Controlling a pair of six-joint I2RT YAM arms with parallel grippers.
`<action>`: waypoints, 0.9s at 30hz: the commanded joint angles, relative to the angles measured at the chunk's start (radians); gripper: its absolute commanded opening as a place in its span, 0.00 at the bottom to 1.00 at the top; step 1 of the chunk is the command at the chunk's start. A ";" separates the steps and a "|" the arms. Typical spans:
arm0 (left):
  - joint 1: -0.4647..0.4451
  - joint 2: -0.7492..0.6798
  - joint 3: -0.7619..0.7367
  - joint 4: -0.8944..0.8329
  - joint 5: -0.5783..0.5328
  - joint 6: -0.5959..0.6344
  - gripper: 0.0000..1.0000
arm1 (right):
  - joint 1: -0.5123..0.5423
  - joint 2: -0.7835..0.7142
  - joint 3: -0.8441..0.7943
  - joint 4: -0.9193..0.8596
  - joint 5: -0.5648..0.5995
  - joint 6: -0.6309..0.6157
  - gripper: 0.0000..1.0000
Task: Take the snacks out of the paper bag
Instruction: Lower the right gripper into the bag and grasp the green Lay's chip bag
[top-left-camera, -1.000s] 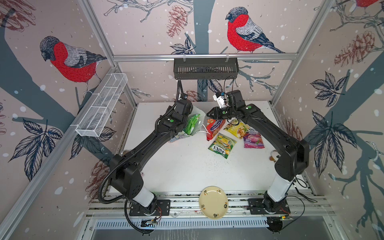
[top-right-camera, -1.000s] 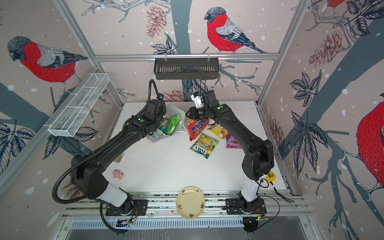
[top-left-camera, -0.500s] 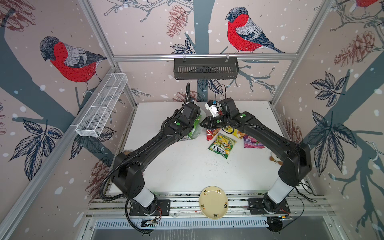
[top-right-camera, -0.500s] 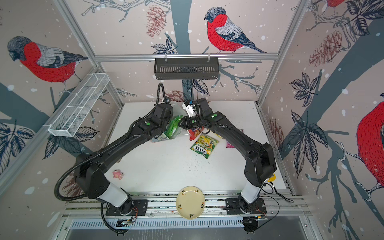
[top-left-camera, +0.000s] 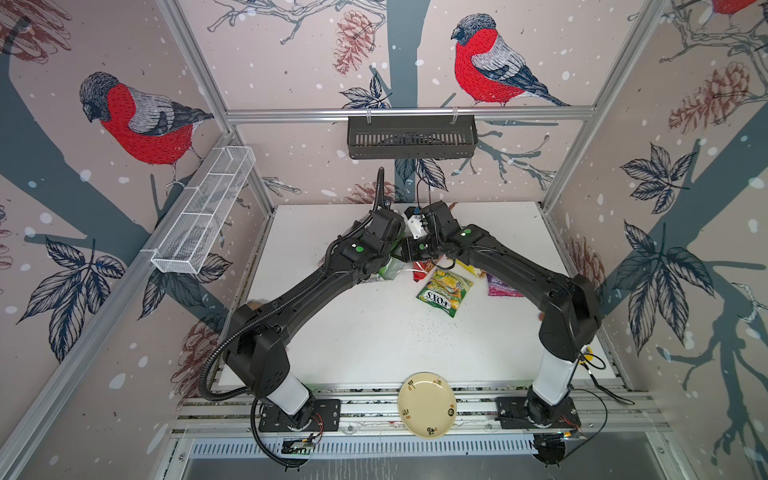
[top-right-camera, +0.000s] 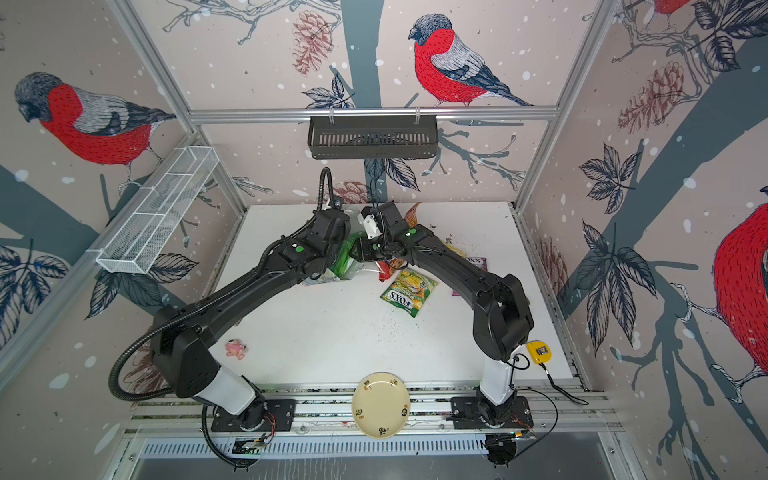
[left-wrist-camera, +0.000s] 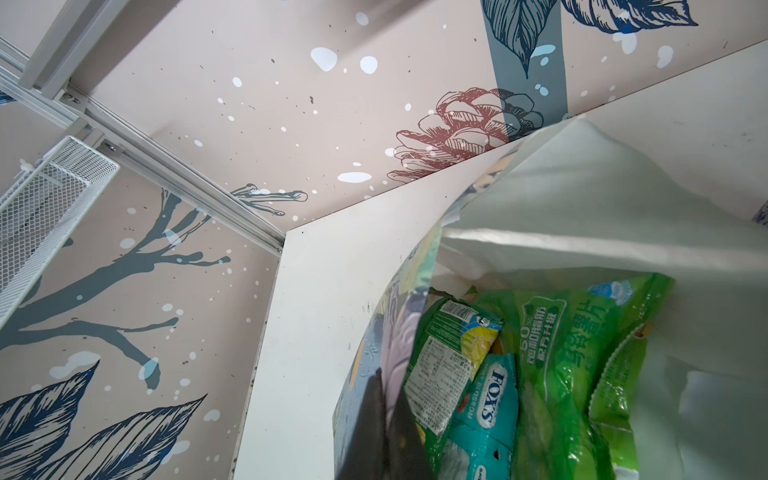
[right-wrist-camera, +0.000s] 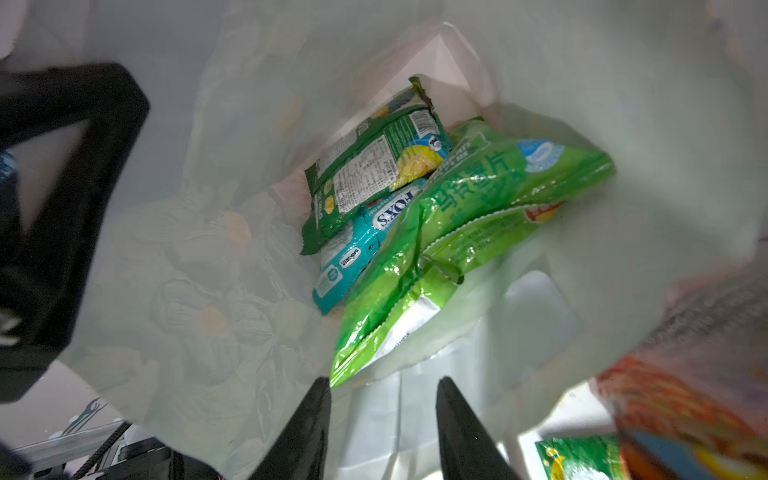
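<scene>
Swinging in from over the table (top-left-camera: 374, 336), the right arm is now reaching to the bag's mouth; the left arm is tipping the bag toward it.

In both top views the bag (top-left-camera: 390, 271) is sitting between the two wrists at the table's far middle; four packets are already lying out beside it, a FOX'S packet (top-left-camera: 444, 291) nearest the front; both hands are hiding under the arms.

In the left wrist view the left hand (left-wrist-camera: 380, 419) is pinching the bag's printed wall, closed tight on it and holding the mouth wide.

In the right wrist view the right hand (right-wrist-camera: 382, 428) is hanging at the mouth, fingers partly apart and empty; the big green packet (right-wrist-camera: 457, 249) is lying straight ahead, its long axis running away from the hand, its near end just beyond the fingertips; a teal packet (right-wrist-camera: 353, 253) and a dark green packet (right-wrist-camera: 370, 174) are sitting deeper, behind it; the right hand is clearly the nearer one, so a short push forward looks enough.
</scene>
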 joint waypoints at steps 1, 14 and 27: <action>-0.002 0.002 0.014 0.016 0.000 -0.017 0.00 | 0.006 0.025 0.030 -0.044 0.024 0.005 0.46; -0.002 -0.008 0.038 0.005 0.049 -0.038 0.00 | 0.025 0.101 0.085 -0.091 0.086 0.026 0.50; -0.002 -0.006 0.040 0.003 0.073 -0.030 0.00 | 0.041 0.151 0.104 -0.060 0.110 0.054 0.56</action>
